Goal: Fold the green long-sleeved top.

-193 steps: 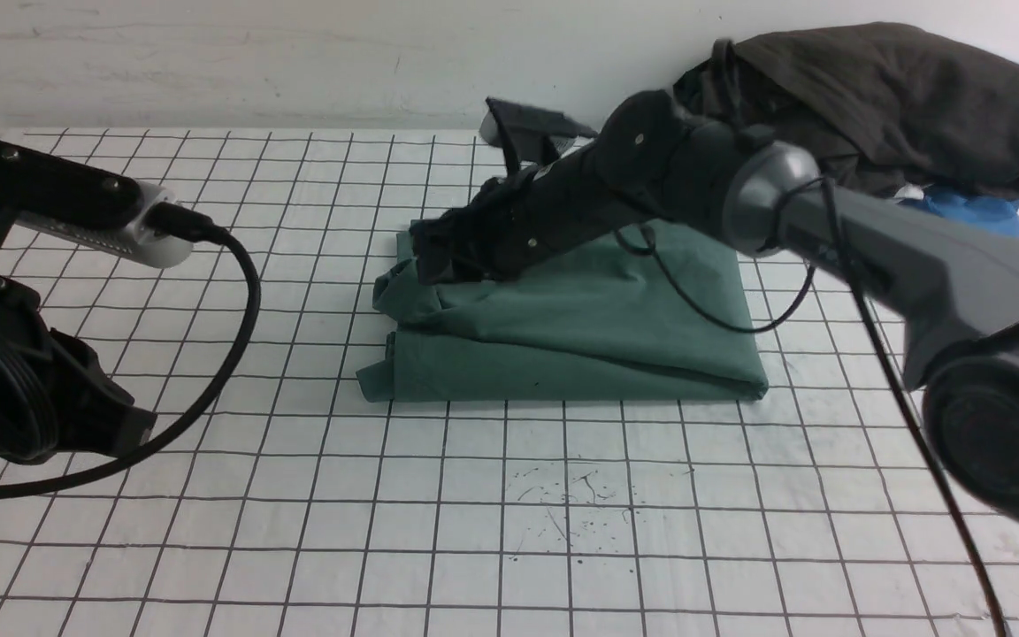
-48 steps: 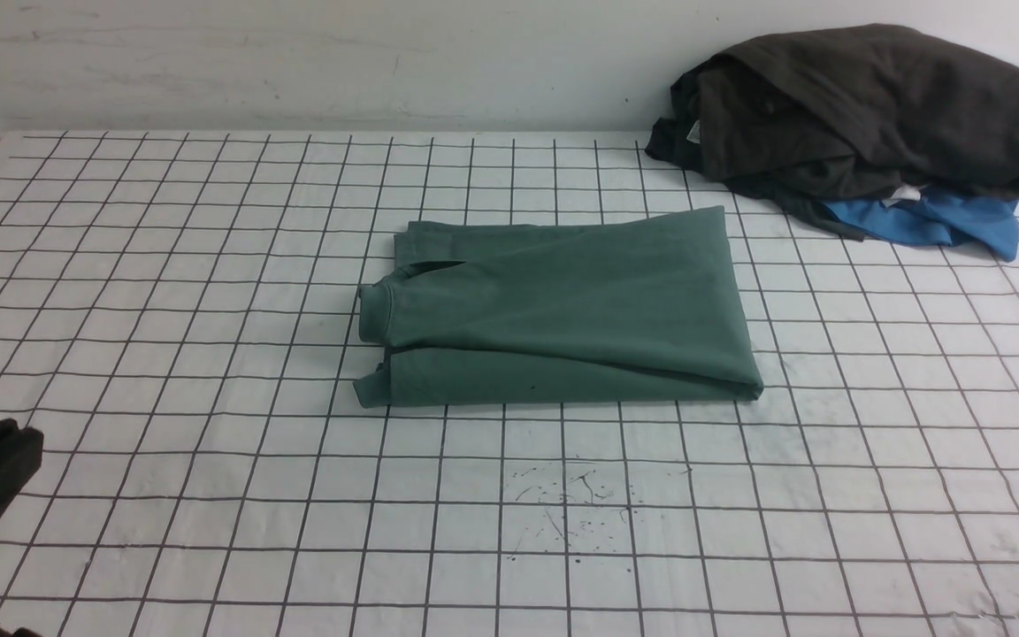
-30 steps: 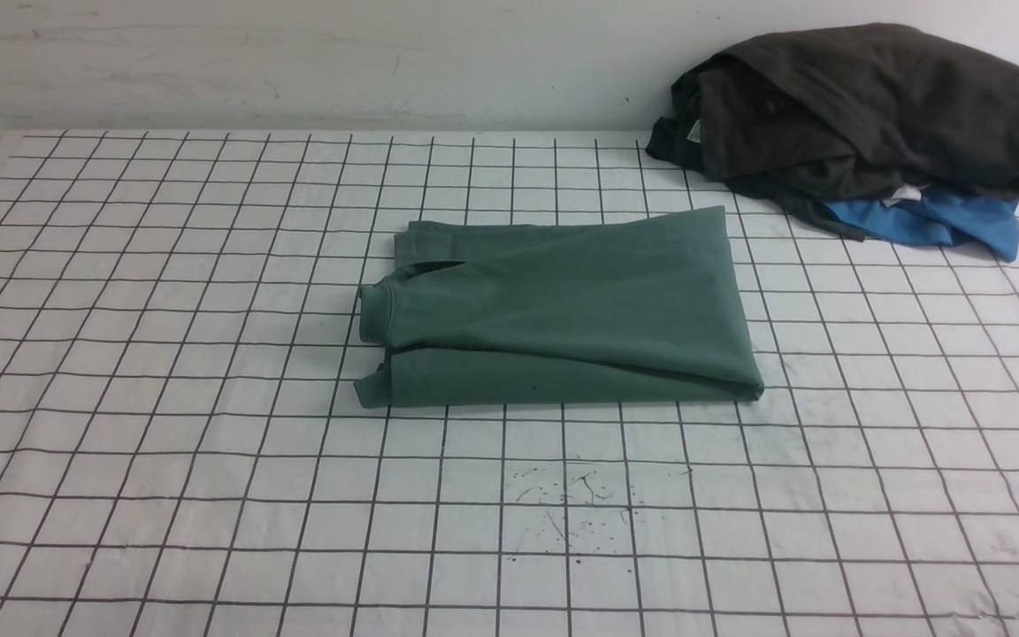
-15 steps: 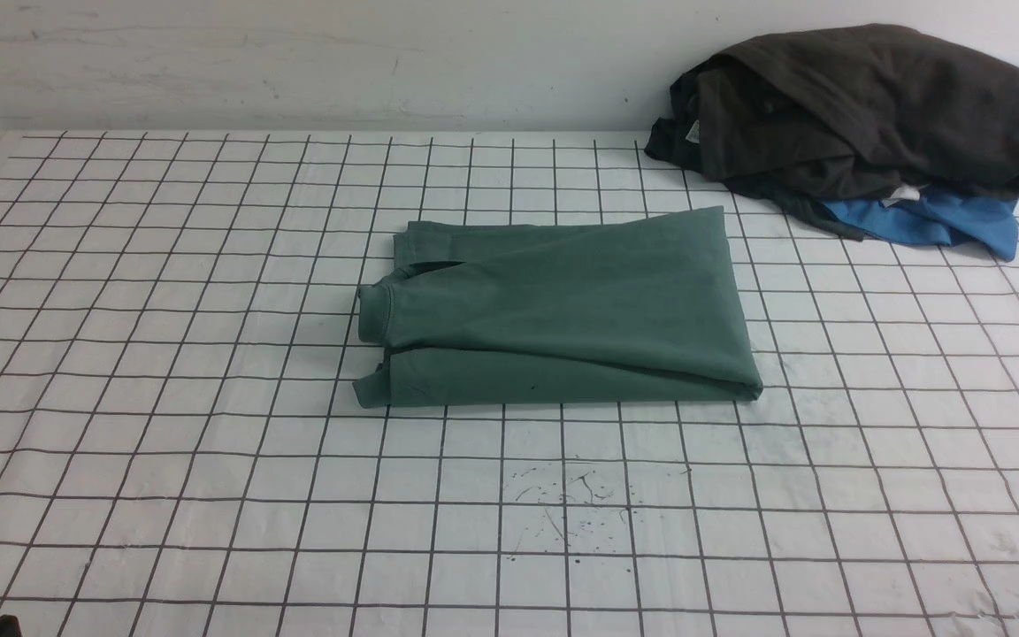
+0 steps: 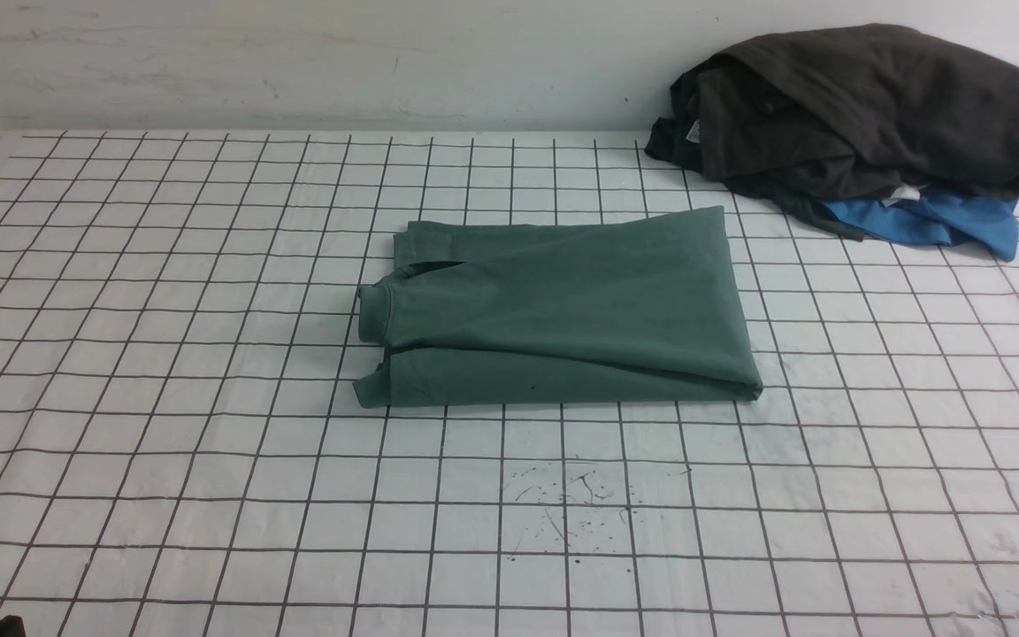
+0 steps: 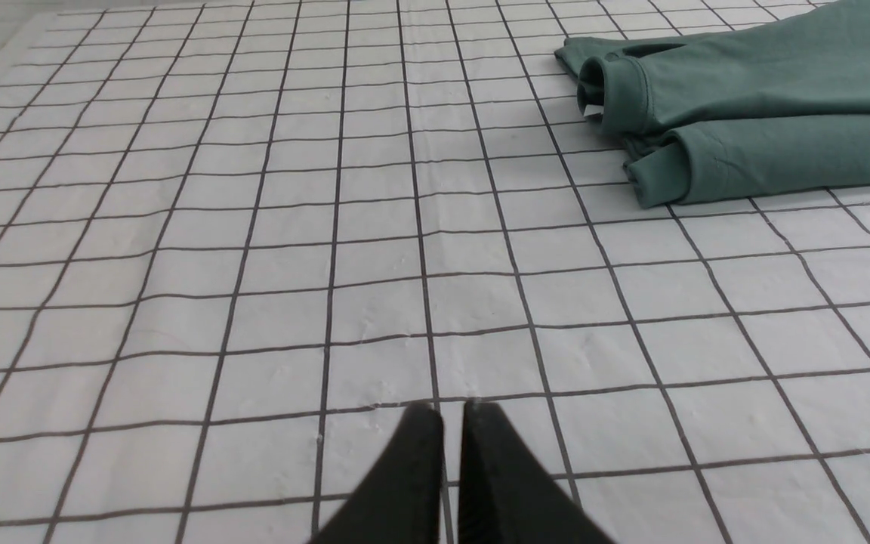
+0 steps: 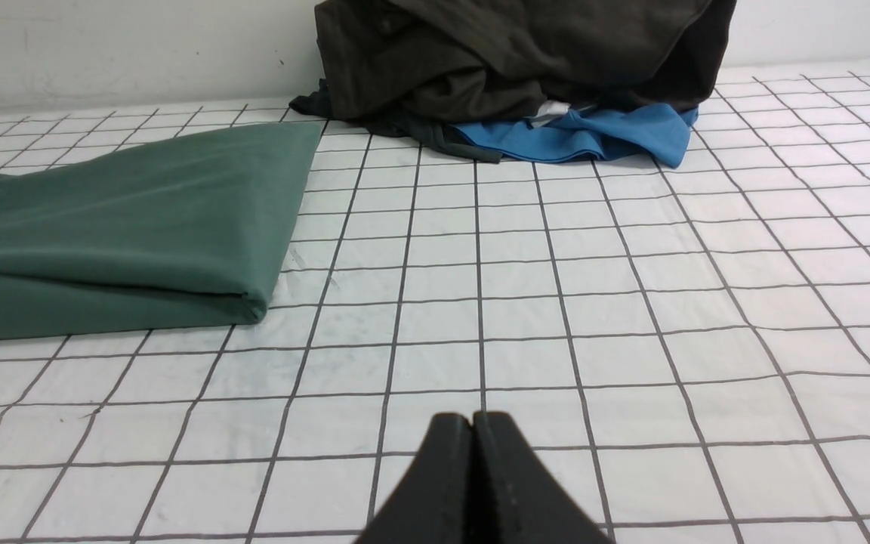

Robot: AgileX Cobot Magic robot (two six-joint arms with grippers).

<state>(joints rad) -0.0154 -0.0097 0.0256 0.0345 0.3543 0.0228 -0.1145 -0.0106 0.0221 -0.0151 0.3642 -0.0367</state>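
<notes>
Worktop (image 5: 164,495): white cover w/ black grid, pale wall (image 5: 297,62) behind. Ink-like specks (image 5: 567,500) on cover, near side, centre.

Green top (image 5: 563,310): lies mid-worktop, folded into a flat, roughly rectangular stack. Cuff and layered edges face robot's left; smooth fold corner at near right. Nothing touching it.

Dark garment (image 5: 863,106): heaped at far right against wall, close to green top's far right corner. Blue garment (image 5: 925,221) partly under it, sticking out on the near side.

Left end effector (image 6: 451,453): clenched but for a thin slit btwn the black fingers, grasping nothing; over bare grid, well apart from the top's cuff end. In front view only a dark scrap at the bottom-left corner.

Right end effector (image 7: 473,461): clenched tight, fingers touching, empty; over bare grid off the top's right corner. Not seen in front view.
</notes>
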